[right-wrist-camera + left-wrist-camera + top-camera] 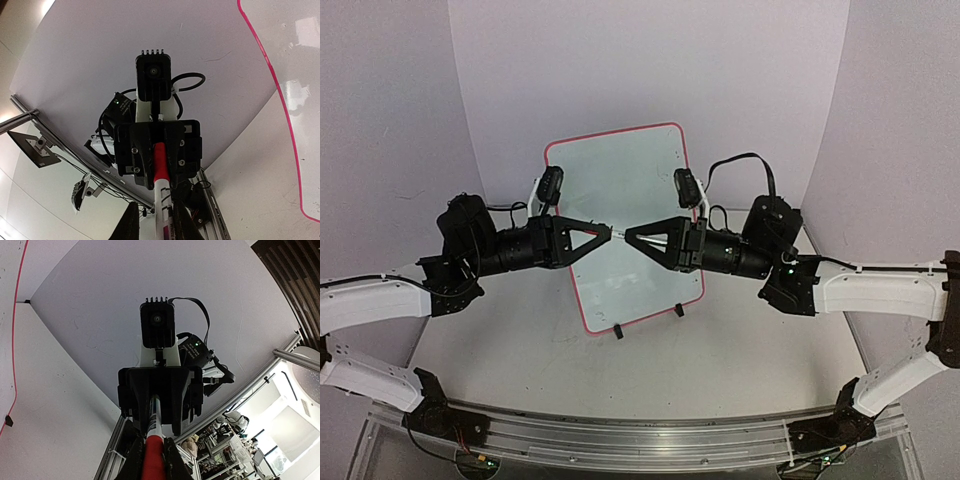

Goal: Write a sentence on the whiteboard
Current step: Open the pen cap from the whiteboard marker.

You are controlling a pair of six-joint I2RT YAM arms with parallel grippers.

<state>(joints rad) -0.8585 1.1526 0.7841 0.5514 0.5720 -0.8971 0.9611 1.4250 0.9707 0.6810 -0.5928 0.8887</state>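
Observation:
The whiteboard (620, 190), white with a thin red rim, stands tilted on black clips at the table's middle, and I see no sentence on its face. Just in front of it my two grippers meet tip to tip around one marker (617, 234). My left gripper (608, 232) is shut on the marker's red cap (152, 457). My right gripper (627, 237) surrounds the white barrel (164, 200): one finger lies against it, and a gap shows on the other side. The board's rim also shows in the left wrist view (16, 340) and the right wrist view (280, 95).
A white backdrop curves behind and beside the board. A metal rail (620, 435) runs along the near edge between the arm bases. A black cable (745, 160) loops above the right wrist.

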